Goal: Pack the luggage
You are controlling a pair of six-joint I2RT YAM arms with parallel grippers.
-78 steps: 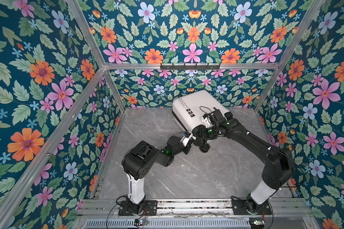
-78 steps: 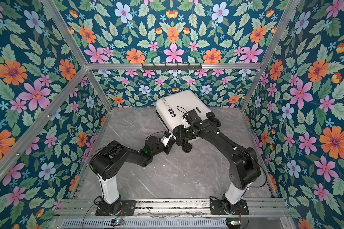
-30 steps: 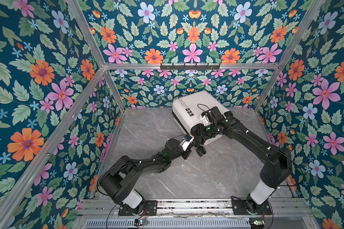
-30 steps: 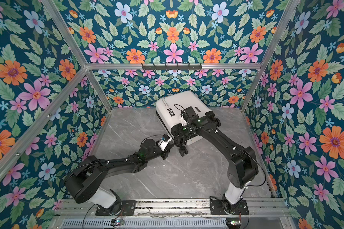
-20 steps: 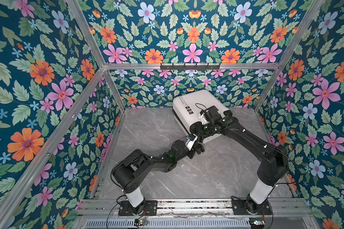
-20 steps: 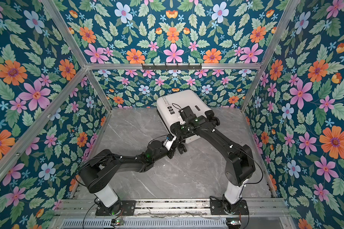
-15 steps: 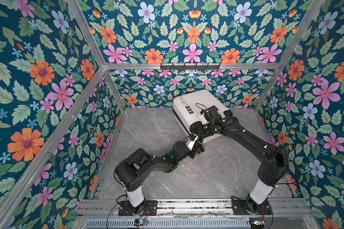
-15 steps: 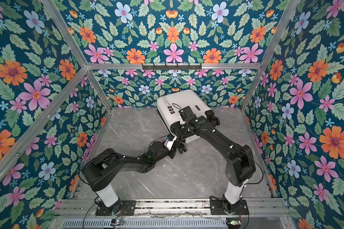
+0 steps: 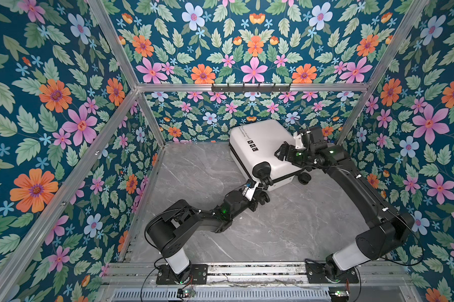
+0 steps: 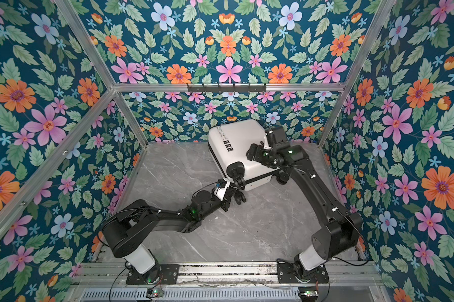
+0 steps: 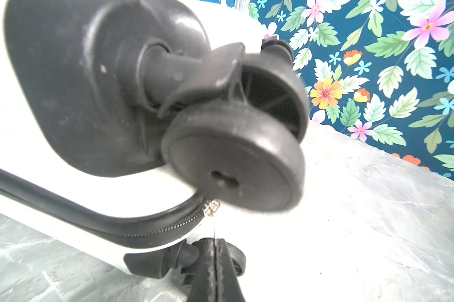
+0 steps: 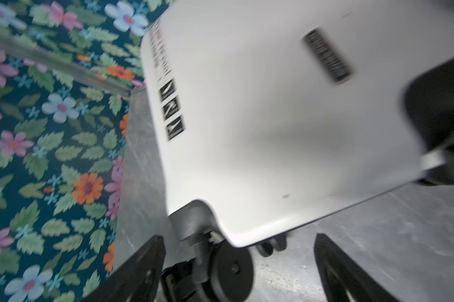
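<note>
While the white suitcase (image 9: 262,146) lies shut at the back of the surface (image 9: 286,222), close to the rear wall, the zipping step looks to be in hand. The left claw (image 11: 215,251) is clenched on a thin thread (image 11: 213,224) running to the zip slider (image 11: 212,206) beside a wheel (image 11: 233,167). The right claw (image 12: 237,264) hangs released above the lid. Next, I reckon: a steady pull along the seam, lid braced.

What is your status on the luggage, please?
Left gripper shut by zipper pull. Right gripper open over luggage, empty. Luggage closed; nothing blocking.
</note>
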